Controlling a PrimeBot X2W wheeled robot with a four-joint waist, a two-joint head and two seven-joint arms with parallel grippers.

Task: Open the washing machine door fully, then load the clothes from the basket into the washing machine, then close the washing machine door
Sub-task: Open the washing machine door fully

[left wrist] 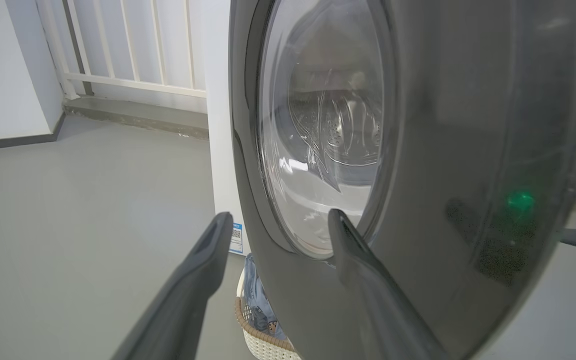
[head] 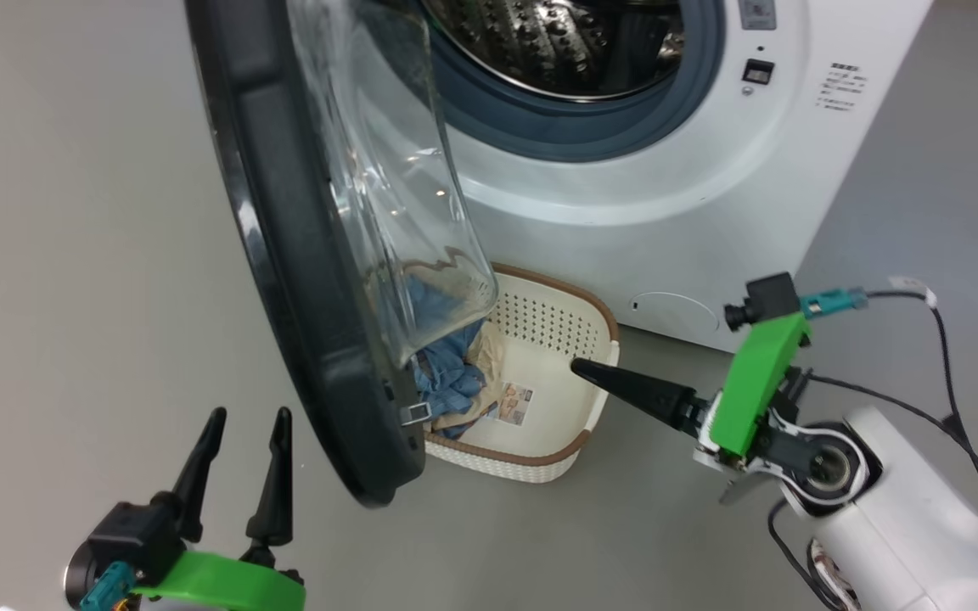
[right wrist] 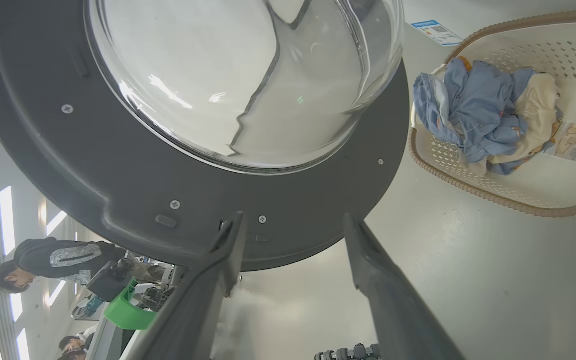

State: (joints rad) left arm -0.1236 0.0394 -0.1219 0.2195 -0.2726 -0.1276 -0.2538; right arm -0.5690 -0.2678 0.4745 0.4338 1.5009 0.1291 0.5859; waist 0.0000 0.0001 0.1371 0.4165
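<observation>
Washing machine door (head: 294, 255): swung out from the front and seen edge-on in the head view, standing roughly square to the machine; its black rim hangs above the left end of the basket.
Glass bowl (head: 387, 170): bulges from the door's inner face towards the basket; part of the clothes shows through it.
Washing machine (head: 667, 195): white, at the top of the head view, with its mouth uncovered, the steel drum (head: 557, 42) visible inside the grey gasket (head: 574, 127).
Basket (head: 557, 331): on the grey floor (head: 73, 255) just in front of the machine, below its opening, partly behind the door.
Clothes (head: 448, 373): light blue pieces with a cream one, bunched in the basket's left end; the right end is bare down to the paper label (head: 516, 403).
My left gripper (head: 250, 413): fingers spread and empty, low on the outer side of the door, pointing at its glossy face, near it but apart.
My right gripper (right wrist: 294, 219): fingers parted with nothing between them, on the inner side of the door, tips above the basket's right rim in the head view. In my right wrist view one finger overlaps the door's lower edge; I cannot tell whether it touches.
Background: a person (right wrist: 53, 260) in a dark top, far beyond the door in my right wrist view.
</observation>
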